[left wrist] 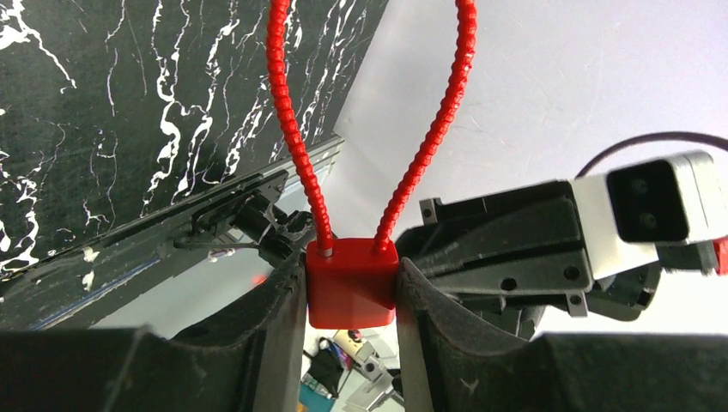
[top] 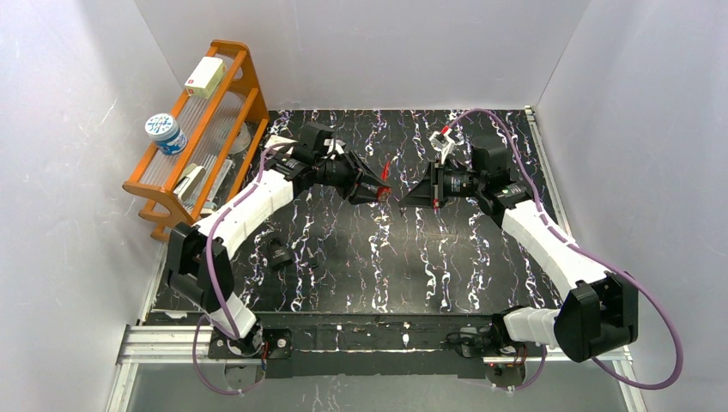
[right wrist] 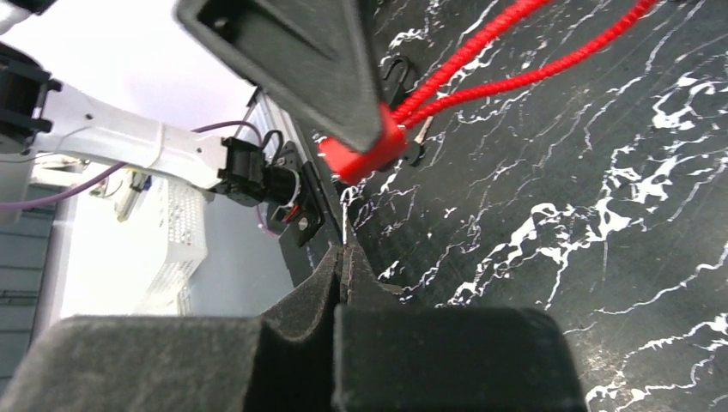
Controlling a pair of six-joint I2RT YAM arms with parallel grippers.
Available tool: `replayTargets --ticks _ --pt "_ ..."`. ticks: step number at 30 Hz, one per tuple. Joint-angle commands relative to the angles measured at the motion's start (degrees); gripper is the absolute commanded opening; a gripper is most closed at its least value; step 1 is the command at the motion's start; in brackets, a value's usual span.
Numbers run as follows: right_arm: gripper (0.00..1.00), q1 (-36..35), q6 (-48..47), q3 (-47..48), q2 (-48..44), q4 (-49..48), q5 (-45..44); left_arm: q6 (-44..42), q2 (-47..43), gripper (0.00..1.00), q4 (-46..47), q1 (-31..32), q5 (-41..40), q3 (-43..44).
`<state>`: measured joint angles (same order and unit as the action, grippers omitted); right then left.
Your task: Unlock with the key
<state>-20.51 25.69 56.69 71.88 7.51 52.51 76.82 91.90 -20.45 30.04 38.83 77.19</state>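
A red padlock [left wrist: 352, 287] with a long red cable shackle [left wrist: 290, 112] is clamped between my left gripper's [left wrist: 352, 296] fingers, held above the black marbled table [top: 360, 257]. In the top view the lock [top: 384, 187] sits at the left gripper's tip, facing my right gripper [top: 425, 192]. My right gripper [right wrist: 343, 256] is shut on a thin metal key [right wrist: 344, 230], whose blade tip sticks out between the pads. The key points at the padlock [right wrist: 369, 153] and stays a short way from it, not touching.
An orange rack [top: 245, 90] stands at the table's left edge, holding a white box [top: 204, 75] and a blue-and-white tub [top: 166, 134]. Small black parts [top: 279, 253] lie on the table near the left arm. White walls close in the sides.
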Motion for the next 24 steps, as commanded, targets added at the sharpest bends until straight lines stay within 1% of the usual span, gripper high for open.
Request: replayTargets --ticks 1,4,8,10,17,19,22,24 --pt "0.01 -0.3 -2.0 1.8 0.1 2.2 -6.3 -1.9 -5.2 0.00 0.5 -0.3 1.8 -1.0" --pt "0.01 -0.4 -2.1 2.3 -0.1 4.0 -11.9 -7.7 -5.7 0.00 1.9 -0.3 -0.7 -0.7" --pt "0.01 -0.3 0.2 3.5 0.9 6.1 -20.0 -21.8 -8.4 0.00 2.4 -0.3 -7.6 -0.5" --pt "0.01 -0.2 1.9 4.1 2.0 6.0 -22.0 -28.6 -10.3 0.00 6.3 -0.2 -10.0 -2.6" --pt "0.01 0.4 8.4 5.1 6.2 0.3 -19.2 -46.0 -17.8 0.00 29.2 1.4 -12.6 -18.9" --pt "0.01 0.6 8.2 4.8 6.2 -0.7 -19.6 -51.0 -19.7 0.00 36.8 2.2 -13.1 -23.9" --pt "0.01 1.5 7.8 3.7 6.1 -1.5 -20.5 -56.3 -21.6 0.00 49.8 3.3 -11.7 -31.7" --pt "0.01 1.8 7.8 2.8 6.4 -1.7 -20.9 -61.1 -21.4 0.00 54.8 4.2 -11.4 -35.0"
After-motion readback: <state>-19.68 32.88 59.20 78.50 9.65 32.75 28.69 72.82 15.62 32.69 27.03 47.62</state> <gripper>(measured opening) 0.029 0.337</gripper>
